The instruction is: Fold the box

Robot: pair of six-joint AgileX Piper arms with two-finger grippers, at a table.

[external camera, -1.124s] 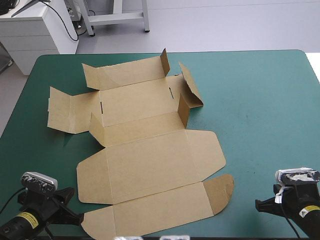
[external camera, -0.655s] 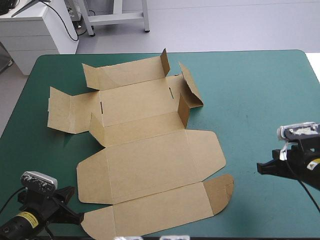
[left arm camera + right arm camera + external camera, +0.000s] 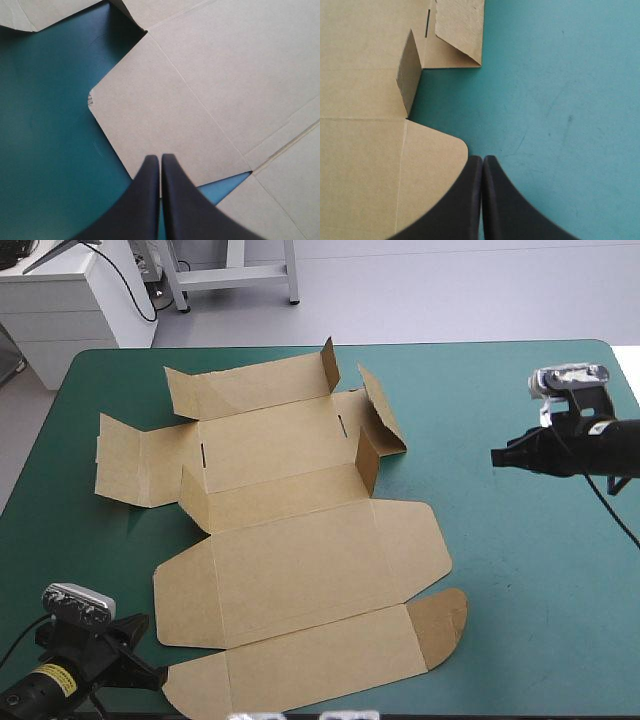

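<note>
Two grippers here and neither one has hold of anything. Going from the left: the left gripper [image 3: 152, 676] sits low at the near left corner of the table [image 3: 540, 580], fingers pressed together, its tip just over the box's [image 3: 290, 540] near left flap. The box lies mostly flat across the left and middle of the teal-green cover, lid panels toward the near edge and base panel further back. Its left side wall [image 3: 125, 465] lies flat. Both long walls look mostly flat, with a small corner tab [image 3: 368, 462] standing up at the right end of the near one. The right side wall [image 3: 385, 415] is half lifted and sits crooked. Over bare cover to the right, well apart from the box, hangs the right gripper [image 3: 497, 457], fingers together, pointing at that wall.

My guess is that the right end gets done first. If so, I'd spread the fingers before arriving and come in low under the wall's free edge. Turn the corner tabs inward first so the wall can fold over them toward the slot [image 3: 341, 425]. Board this light will probably slide, so pinning the base with the left gripper would help.
</note>
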